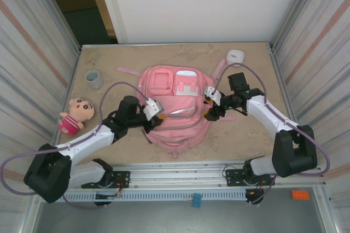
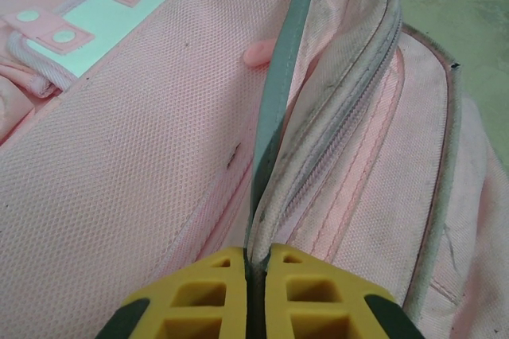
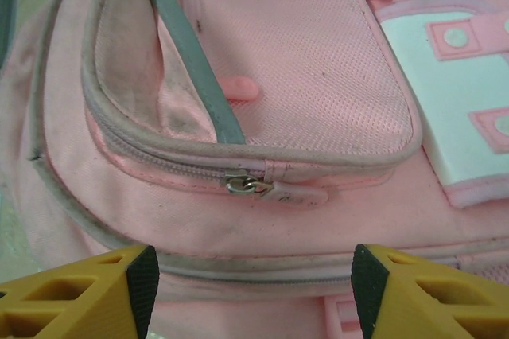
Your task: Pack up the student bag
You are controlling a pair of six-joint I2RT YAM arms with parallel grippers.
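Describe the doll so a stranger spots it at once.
From the pink student bag, look left to the table edge. The doll lies there, closer to the arm bases than the grey cup. It alone has a face.

The student bag (image 2: 119, 180) is matt pink woven cloth, its zipper slider (image 3: 238, 185) shiny metal

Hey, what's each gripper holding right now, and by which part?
Left gripper pinches the student bag by its grey edge trim; right gripper is open, holding nothing.
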